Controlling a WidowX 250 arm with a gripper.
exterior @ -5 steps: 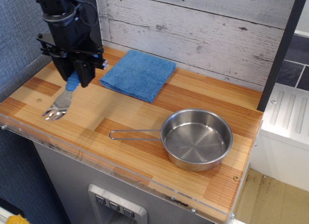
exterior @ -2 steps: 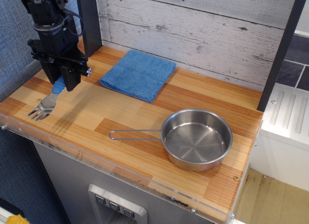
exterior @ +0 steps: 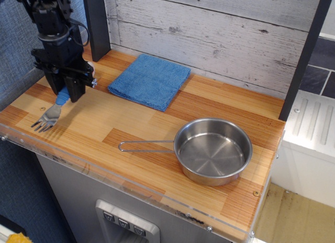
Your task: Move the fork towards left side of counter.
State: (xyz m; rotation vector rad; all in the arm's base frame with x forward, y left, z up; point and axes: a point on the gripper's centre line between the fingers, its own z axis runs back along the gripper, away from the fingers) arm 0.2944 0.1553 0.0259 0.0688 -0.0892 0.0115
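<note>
The gripper has carried the fork a bit more to the left since a moment ago. A second ago the fork was nearer the blue towel. Now it is well away from the towel, close to the left end of the counter. The gripper is closed on the blue handle of the fork. The silver prongs hang down and point at the front edge, very near the surface or maybe touching it. I cannot tell which.

So the job looks almost done. The fork is already on the left side, far from the towel. I think what is left is to set it down and let go.

The steel pan sits on the other side of the towel, toward the front. Nothing is in it. Its thin wire handle points left.
</note>
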